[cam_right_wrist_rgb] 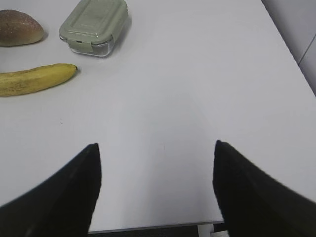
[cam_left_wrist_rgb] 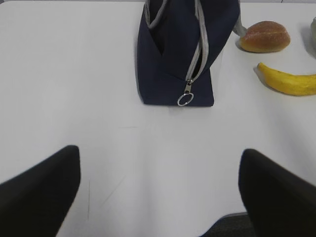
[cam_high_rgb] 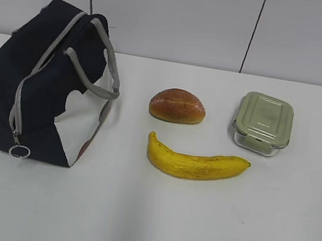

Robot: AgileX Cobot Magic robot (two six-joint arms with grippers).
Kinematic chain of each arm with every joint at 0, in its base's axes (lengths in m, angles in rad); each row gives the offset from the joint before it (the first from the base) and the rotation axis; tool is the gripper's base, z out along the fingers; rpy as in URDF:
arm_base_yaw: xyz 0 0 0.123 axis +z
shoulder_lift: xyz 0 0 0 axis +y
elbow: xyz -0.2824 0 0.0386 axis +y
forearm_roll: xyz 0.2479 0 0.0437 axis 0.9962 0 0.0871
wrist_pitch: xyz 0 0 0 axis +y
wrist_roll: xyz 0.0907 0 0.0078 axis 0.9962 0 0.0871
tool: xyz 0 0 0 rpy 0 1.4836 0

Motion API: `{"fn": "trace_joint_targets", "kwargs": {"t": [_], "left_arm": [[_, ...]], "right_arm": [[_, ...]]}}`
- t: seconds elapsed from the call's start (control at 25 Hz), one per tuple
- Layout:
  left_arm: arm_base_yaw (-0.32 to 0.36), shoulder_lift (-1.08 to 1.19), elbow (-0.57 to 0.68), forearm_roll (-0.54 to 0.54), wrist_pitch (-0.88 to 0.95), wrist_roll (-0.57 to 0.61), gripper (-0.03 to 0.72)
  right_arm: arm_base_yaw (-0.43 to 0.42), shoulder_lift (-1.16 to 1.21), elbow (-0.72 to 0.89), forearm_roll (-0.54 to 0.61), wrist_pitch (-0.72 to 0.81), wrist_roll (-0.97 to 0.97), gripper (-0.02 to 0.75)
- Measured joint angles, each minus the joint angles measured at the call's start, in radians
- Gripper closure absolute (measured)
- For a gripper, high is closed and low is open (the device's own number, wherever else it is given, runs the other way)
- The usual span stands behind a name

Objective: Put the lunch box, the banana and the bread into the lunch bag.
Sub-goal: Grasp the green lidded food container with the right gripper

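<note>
Banana [cam_high_rgb: 196, 163] nearest; lunch box [cam_high_rgb: 263, 123] lidded (contents unseen); lunch bag [cam_high_rgb: 52, 82] unzipped.

Lab-like test bench: bare white table [cam_high_rgb: 265, 239]; plain grey panelled wall [cam_high_rgb: 180, 11]

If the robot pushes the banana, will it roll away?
Probably not: the banana is curved and lies flat on the table, so it would likely slide or spin. Its smooth peel may be slippery, and hard squeezing could bruise it.
</note>
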Motion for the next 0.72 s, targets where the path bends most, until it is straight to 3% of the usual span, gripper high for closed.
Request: {"fn": "trace_joint_targets", "kwargs": {"t": [0.36, 0.72], "left_arm": [[0.0, 0.034, -0.009, 0.011, 0.0, 0.0, 0.076], [0.0, 0.338, -0.23, 0.011, -0.086, 0.0, 0.094]], "right_arm": [[0.0, 0.0, 0.0, 0.0, 0.0, 0.0, 0.214], [0.0, 0.0, 0.0, 0.0, 0.0, 0.0, 0.214]]}}
